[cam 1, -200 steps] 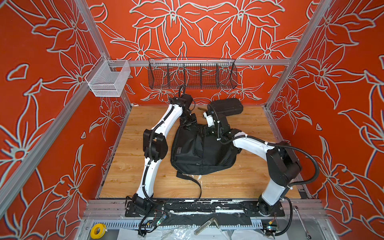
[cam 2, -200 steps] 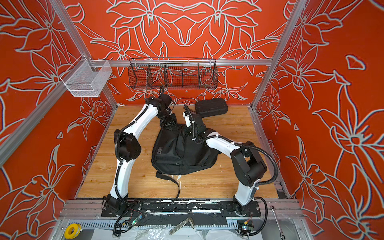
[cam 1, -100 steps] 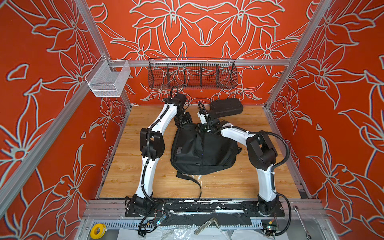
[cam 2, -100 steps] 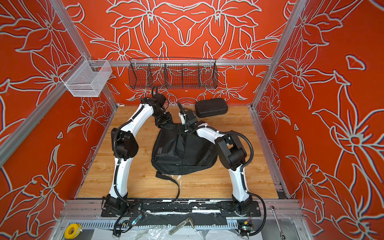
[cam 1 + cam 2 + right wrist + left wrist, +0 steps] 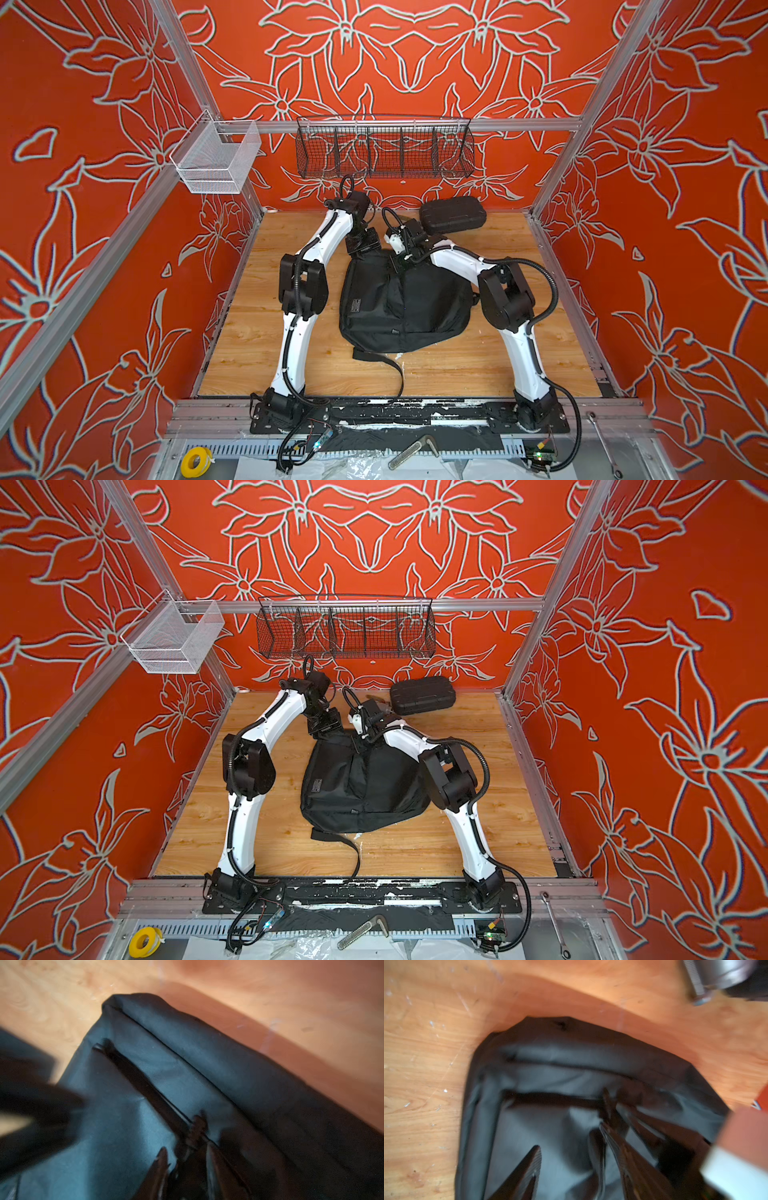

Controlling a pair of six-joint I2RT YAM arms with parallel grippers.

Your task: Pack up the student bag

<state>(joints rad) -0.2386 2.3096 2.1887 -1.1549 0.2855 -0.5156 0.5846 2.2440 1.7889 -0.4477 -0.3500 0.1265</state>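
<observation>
The student bag [image 5: 399, 299] [image 5: 357, 779] lies flat on the wooden floor, label patch up, one strap [image 5: 390, 365] trailing toward the front. Both grippers sit at its far edge. My left gripper [image 5: 365, 248] [image 5: 569, 1147] is open just above the bag [image 5: 550, 1064] fabric, with only a loose fold between its fingers. My right gripper [image 5: 401, 259] [image 5: 187, 1150] stands right beside it on the bag [image 5: 187, 1053]. Its fingers are close together on either side of the dark zip pull [image 5: 198, 1126]. Blur hides whether they press on it.
A black hard-shell case [image 5: 452, 214] [image 5: 422, 695] lies at the back right, near the right gripper. A black wire basket [image 5: 384, 145] hangs on the rear rail and a white mesh basket [image 5: 216, 162] on the left side rail. Tape roll [image 5: 193, 461] and wrench [image 5: 602, 444] lie beyond the front rail.
My right arm folded inward and its gripper came down from beside the case onto the bag's far edge, its jaws narrowing. The left gripper shifted slightly and opened a little wider.
</observation>
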